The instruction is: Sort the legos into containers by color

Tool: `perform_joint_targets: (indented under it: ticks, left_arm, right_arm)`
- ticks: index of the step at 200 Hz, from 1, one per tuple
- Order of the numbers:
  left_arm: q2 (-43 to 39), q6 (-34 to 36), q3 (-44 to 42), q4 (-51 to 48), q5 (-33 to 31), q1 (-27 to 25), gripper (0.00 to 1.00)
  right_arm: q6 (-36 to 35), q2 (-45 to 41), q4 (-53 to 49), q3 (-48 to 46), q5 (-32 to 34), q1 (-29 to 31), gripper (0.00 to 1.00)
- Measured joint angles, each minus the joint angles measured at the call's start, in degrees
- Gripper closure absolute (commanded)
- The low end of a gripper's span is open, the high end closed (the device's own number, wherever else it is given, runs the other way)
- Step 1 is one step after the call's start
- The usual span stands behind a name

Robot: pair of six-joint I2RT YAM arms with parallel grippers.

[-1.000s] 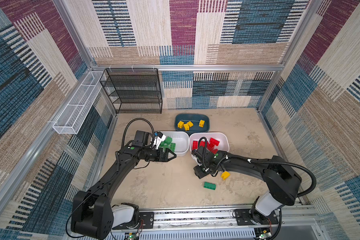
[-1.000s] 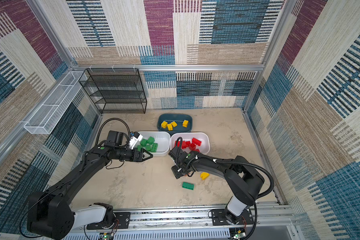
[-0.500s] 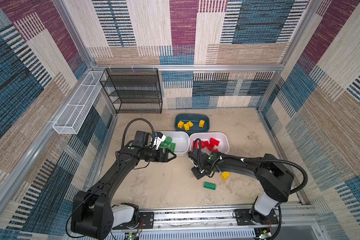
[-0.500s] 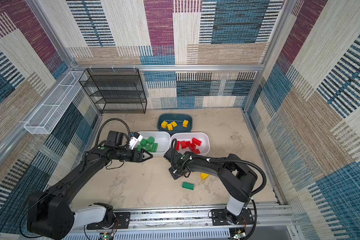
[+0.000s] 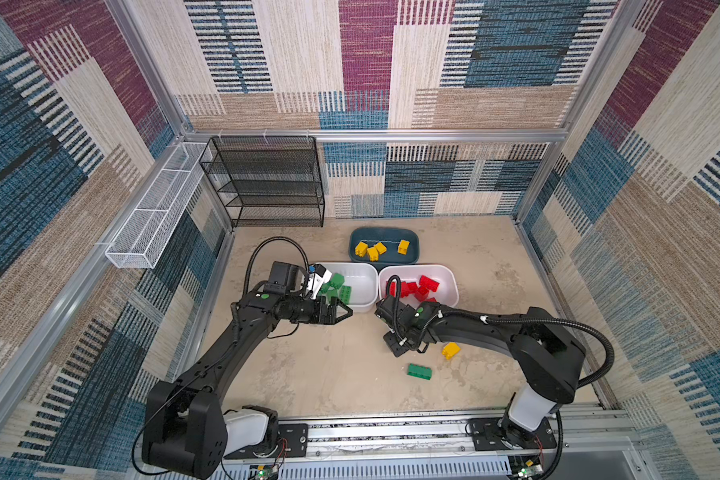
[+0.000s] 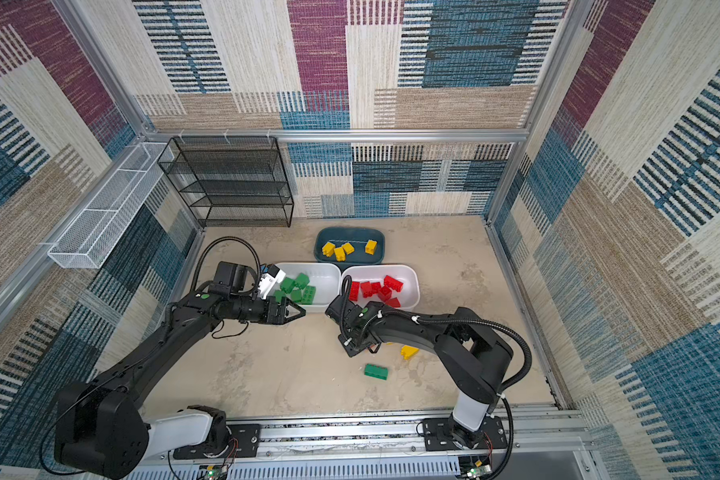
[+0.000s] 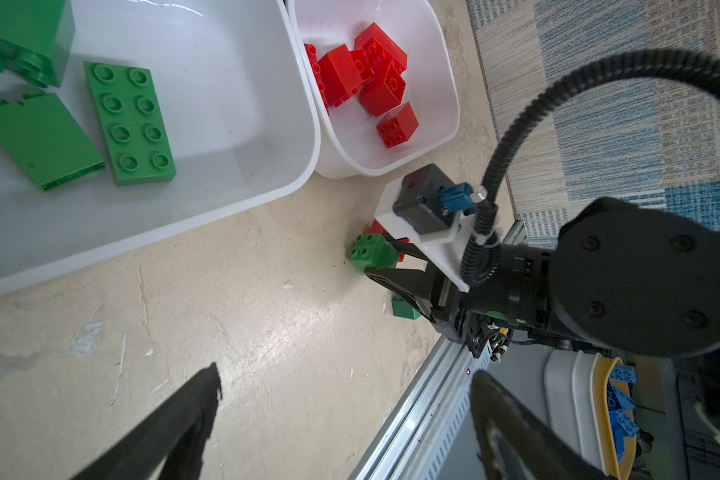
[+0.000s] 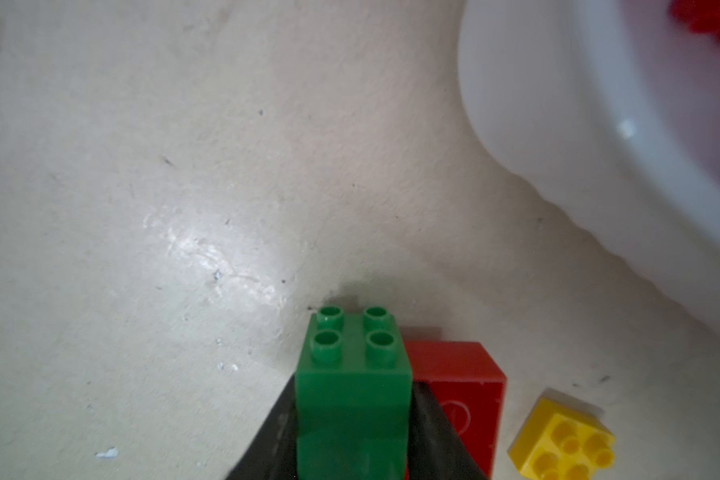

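No legible text, numbers or brands, faint round mark on red lego (image 8: 466,386), unreadable

Right wrist view: green square brick (image 8: 352,390) ran off view's edge, near half blurred. Red brick (image 8: 462,386) beside it sat half hidden behind right pincer (image 8: 352,432) finger. Yellow brick (image 8: 562,440) clipped by edge. White tub (image 8: 599,145) was out of focus, contents only red smear (image 8: 711,16). Both top views: pincer tips and green brick lay lost under right arm (image 5: 466,328).

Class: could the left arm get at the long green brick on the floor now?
Probably, by a detour: the long green brick lies uncovered, the left end effector is open, but the right end effector sits between them.
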Motion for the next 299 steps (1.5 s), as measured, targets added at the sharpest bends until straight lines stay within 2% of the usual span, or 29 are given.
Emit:
perform_joint_targets:
  ticks: [70,123,273,299]
  left_arm:
    - [0.28,0.24,0.04,-0.02,0.02,0.0,0.05]
    - [0.26,0.39,0.04,-0.37,0.02,0.0,0.05]
    - [0.68,0.39,0.0,-0.42,0.02,0.0,0.05]
    - [0.68,0.39,-0.02,-0.42,0.02,0.0,0.05]
  right_arm:
    - [-0.63,-1.55,-0.57,-1.92,0.46,-0.02,0.6]
    - [-2.73,-1.44,-0.55,-3.65,-0.39,-0.11,0.46]
    - [-2.47,-2.54,0.76,-3.26,-6.56,1.01,0.47]
    - [-1.99,-0.92,0.96,-3.28,-6.45,1.01,0.5]
